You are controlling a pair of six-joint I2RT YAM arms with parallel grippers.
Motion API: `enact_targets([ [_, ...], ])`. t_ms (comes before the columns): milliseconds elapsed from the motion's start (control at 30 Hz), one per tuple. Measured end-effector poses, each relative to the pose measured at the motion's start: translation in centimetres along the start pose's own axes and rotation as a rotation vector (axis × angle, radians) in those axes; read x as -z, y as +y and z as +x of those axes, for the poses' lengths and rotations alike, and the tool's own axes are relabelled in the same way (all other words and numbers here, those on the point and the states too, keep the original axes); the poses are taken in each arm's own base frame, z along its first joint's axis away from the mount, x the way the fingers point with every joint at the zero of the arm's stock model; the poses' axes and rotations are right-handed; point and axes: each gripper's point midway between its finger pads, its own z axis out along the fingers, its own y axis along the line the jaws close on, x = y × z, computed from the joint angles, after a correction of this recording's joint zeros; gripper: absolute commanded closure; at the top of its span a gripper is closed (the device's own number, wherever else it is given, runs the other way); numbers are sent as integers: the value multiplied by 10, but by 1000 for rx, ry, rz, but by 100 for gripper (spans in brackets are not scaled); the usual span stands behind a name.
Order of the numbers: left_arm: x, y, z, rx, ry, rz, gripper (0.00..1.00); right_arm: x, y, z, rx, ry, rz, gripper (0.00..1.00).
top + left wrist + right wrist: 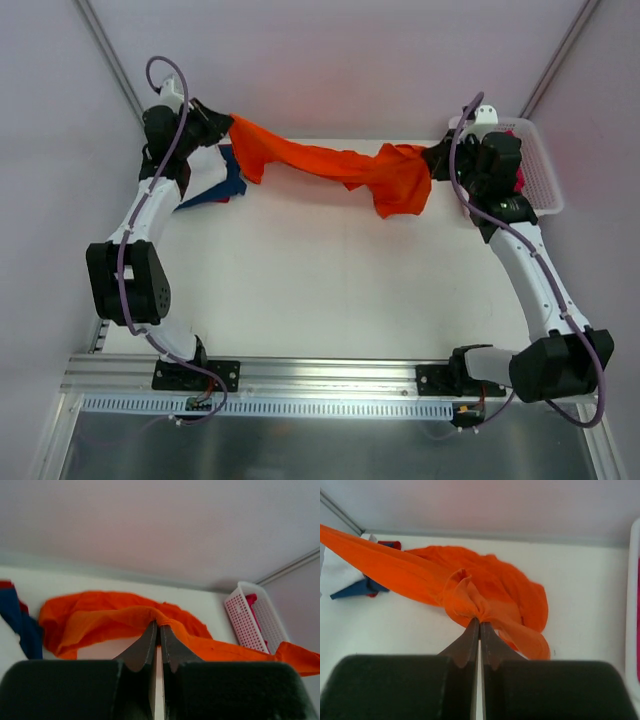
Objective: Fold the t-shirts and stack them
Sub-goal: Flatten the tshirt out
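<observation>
Two pairs of jaws tight on the orange t-shirt

Covered cloth, cropped edges
Left arm covers part of the white and navy shirts; right arm hides most of the pink cloth in the basket; orange shirt runs off the left wrist view's right edge

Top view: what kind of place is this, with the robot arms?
Probably a robot lab booth, not a home: left arm and right arm bolted to a metal rail, a white table boxed in by plain walls, an orange t-shirt stretched between them.
</observation>
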Motion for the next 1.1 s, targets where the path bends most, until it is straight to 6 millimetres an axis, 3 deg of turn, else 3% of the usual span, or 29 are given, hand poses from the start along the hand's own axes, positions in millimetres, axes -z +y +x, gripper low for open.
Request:
enact_targets([
  [100,21,28,56,51,85,-62,100,19,1,30,-23,33,6,100],
  [233,54,29,96,75,134,-91,100,48,13,34,-22,-7,-16,100],
  [400,91,-17,106,45,116,-32,100,76,30,30,-20,-66,-46,100],
  [567,129,-56,109,24,92,14,100,99,46,54,-33,-25,-73,100],
  [767,166,-60,129,31,118,-20,100,131,58,74,-79,4,-107,100],
  [967,198,-44,164,66,183,-82,99,160,65,104,-148,39,-139,100],
  [1000,203,-43,168,72,192,-88,95,165,66,107,-159,39,-142,99],
  [1033,208,-43,172,76,200,-90,78,170,66,110,-170,41,-144,96],
  [1067,212,-42,175,78,204,-90,69,174,67,110,-178,39,-148,84],
  [1100,216,-42,178,86,209,-92,63,179,67,111,-189,39,-152,82],
])
